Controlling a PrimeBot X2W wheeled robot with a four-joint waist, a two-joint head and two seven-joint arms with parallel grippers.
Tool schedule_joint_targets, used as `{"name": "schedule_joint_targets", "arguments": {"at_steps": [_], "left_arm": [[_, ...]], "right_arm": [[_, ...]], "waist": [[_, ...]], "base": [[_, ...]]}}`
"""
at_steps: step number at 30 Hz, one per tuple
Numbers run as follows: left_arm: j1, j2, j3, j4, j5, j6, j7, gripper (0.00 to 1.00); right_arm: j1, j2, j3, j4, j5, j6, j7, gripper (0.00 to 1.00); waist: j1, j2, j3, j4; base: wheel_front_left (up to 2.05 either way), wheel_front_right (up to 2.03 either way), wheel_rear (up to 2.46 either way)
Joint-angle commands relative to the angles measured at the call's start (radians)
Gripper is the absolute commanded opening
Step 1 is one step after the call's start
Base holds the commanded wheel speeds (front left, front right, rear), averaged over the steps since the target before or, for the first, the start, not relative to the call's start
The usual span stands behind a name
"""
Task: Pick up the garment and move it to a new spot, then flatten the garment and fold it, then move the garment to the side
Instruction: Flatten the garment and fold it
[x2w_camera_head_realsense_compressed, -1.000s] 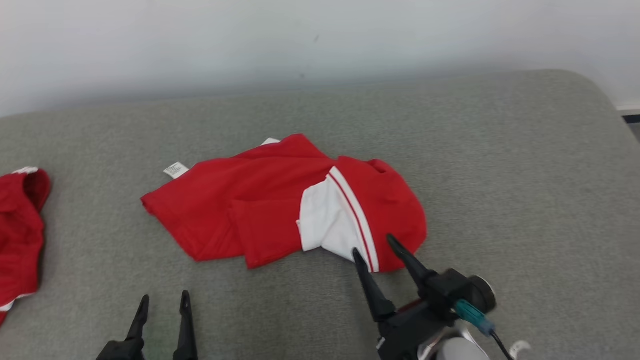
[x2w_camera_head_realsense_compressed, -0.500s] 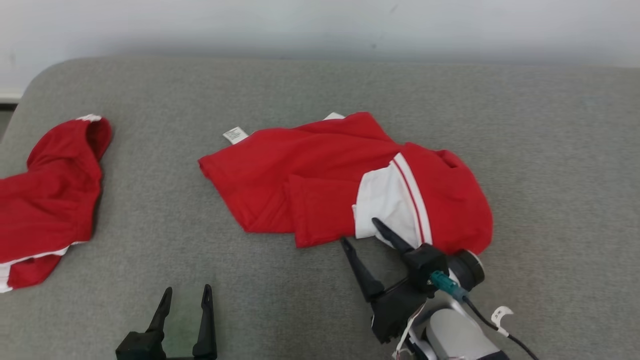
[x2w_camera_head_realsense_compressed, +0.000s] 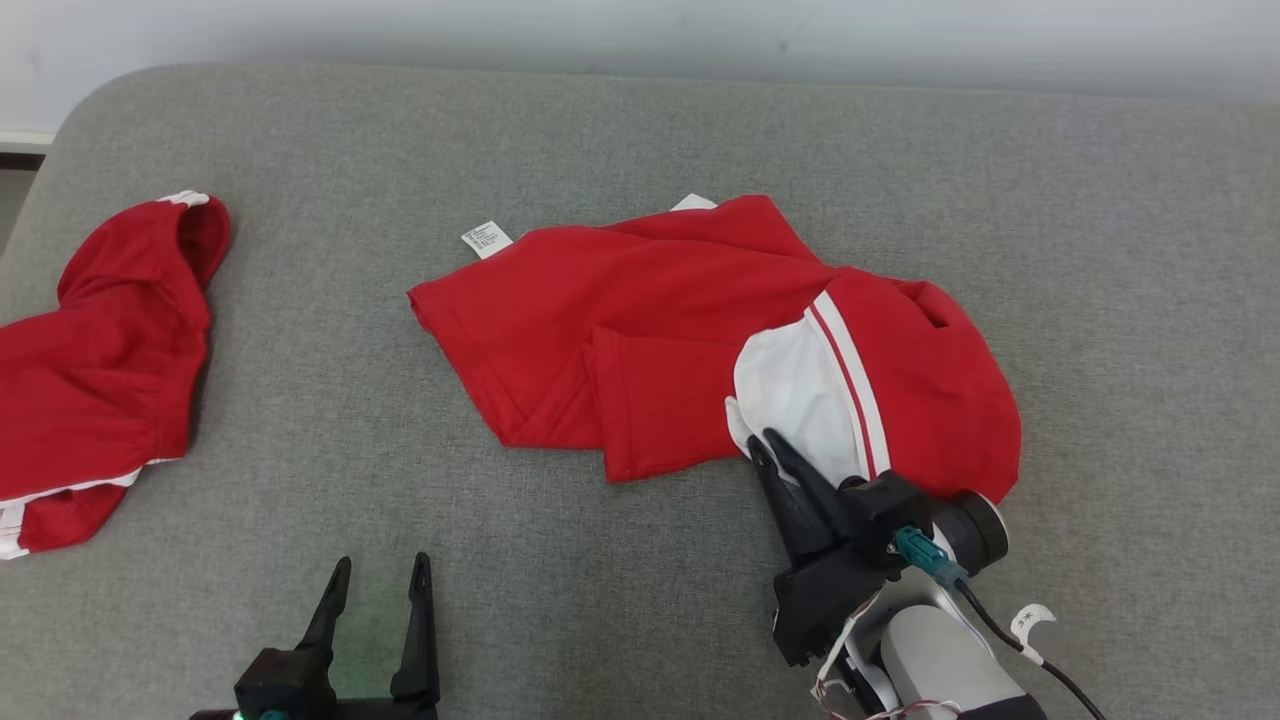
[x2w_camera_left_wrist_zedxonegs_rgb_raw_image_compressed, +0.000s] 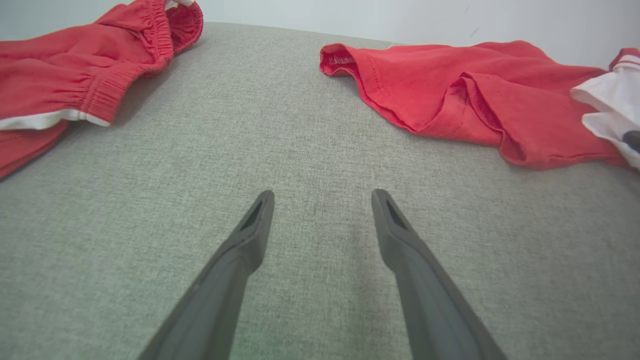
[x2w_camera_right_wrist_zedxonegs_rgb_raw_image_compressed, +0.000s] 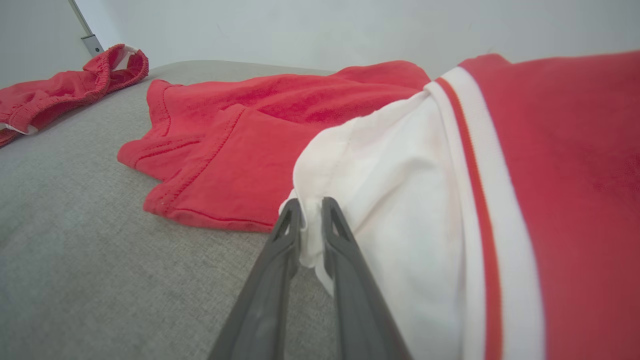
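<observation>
A crumpled red garment (x2w_camera_head_realsense_compressed: 640, 320) with a white panel and a red stripe lies in the middle of the grey padded surface; it also shows in the left wrist view (x2w_camera_left_wrist_zedxonegs_rgb_raw_image_compressed: 450, 90) and right wrist view (x2w_camera_right_wrist_zedxonegs_rgb_raw_image_compressed: 250, 130). My right gripper (x2w_camera_head_realsense_compressed: 765, 445) sits at the garment's near edge, its two fingers pinched on a fold of the white panel (x2w_camera_right_wrist_zedxonegs_rgb_raw_image_compressed: 310, 220). My left gripper (x2w_camera_head_realsense_compressed: 380, 575) hovers open over bare cloth near the front edge, well left of the garment, with nothing between its fingers (x2w_camera_left_wrist_zedxonegs_rgb_raw_image_compressed: 322, 197).
A second red garment (x2w_camera_head_realsense_compressed: 90, 350) with white trim lies bunched at the far left; its elastic waist shows in the left wrist view (x2w_camera_left_wrist_zedxonegs_rgb_raw_image_compressed: 75, 75). The grey surface (x2w_camera_head_realsense_compressed: 1100, 300) has rounded corners and meets a pale wall (x2w_camera_head_realsense_compressed: 640, 30) behind.
My right gripper slid in to the white panel's edge and closed on it. The head camera shifted, so the whole scene sits differently. The left gripper stayed open.
</observation>
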Motion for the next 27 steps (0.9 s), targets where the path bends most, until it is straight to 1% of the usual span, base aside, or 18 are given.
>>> {"name": "schedule_joint_targets", "arguments": {"at_steps": [1, 2, 5, 8, 11, 14, 16, 17, 22, 27], "left_arm": [[-0.010, 0.000, 0.002, 0.000, -0.001, 0.003, -0.003, 1.00], [-0.009, 0.000, 0.002, 0.004, 0.001, 0.001, -0.003, 1.00], [-0.003, 0.000, 0.007, 0.011, 0.010, -0.005, -0.003, 1.00], [0.015, 0.000, 0.011, 0.019, 0.014, -0.009, -0.003, 1.00], [0.032, 0.000, 0.018, 0.026, 0.017, -0.010, -0.003, 1.00], [0.048, 0.000, 0.026, 0.032, 0.023, -0.017, -0.003, 1.00], [0.059, 0.000, 0.029, 0.037, 0.025, -0.018, -0.003, 1.00], [0.070, -0.001, 0.029, 0.040, 0.023, -0.022, -0.003, 1.00], [0.090, 0.000, 0.018, 0.050, 0.017, -0.023, -0.003, 1.00], [0.094, 0.000, 0.017, 0.057, 0.014, -0.024, -0.003, 1.00]], "right_arm": [[0.014, 0.003, 0.003, -0.004, 0.002, -0.002, 0.000, 0.13], [0.017, 0.003, 0.001, -0.012, 0.007, -0.002, 0.000, 0.00], [0.032, 0.004, -0.008, -0.054, 0.022, -0.002, 0.000, 0.00], [0.054, 0.004, -0.040, -0.136, 0.045, -0.002, -0.001, 0.00], [0.087, -0.003, -0.117, -0.242, 0.056, -0.002, 0.000, 0.00], [0.127, -0.023, -0.218, -0.342, 0.059, -0.002, -0.001, 0.00], [0.151, -0.031, -0.279, -0.381, 0.062, -0.003, 0.000, 0.00], [0.172, -0.038, -0.332, -0.407, 0.059, -0.003, 0.000, 0.00], [0.216, -0.051, -0.434, -0.427, 0.052, -0.003, 0.000, 0.00], [0.255, -0.061, -0.478, -0.431, 0.043, -0.003, 0.000, 0.00]], "waist": [[-0.0001, -0.0001, -0.006, -0.006], [-0.0001, -0.0001, -0.009, -0.010], [-0.0001, -0.0001, -0.025, -0.022], [-0.0001, -0.0001, -0.051, -0.037], [-0.0001, -0.0001, -0.085, -0.058], [-0.0001, -0.0001, -0.121, -0.082], [-0.0001, -0.0001, -0.142, -0.100], [-0.0001, -0.0001, -0.160, -0.118], [-0.0001, -0.0001, -0.190, -0.152], [-0.0001, -0.0001, -0.199, -0.167]], "base": [[0.00, 0.00, 0.00], [0.00, 0.00, 0.00], [0.00, 0.00, 0.00], [0.00, 0.00, 0.00], [0.00, 0.00, 0.00], [0.00, 0.00, 0.00], [0.00, 0.00, 0.00], [0.00, 0.00, 0.00], [0.00, 0.00, 0.00], [0.00, 0.00, 0.00]]}}
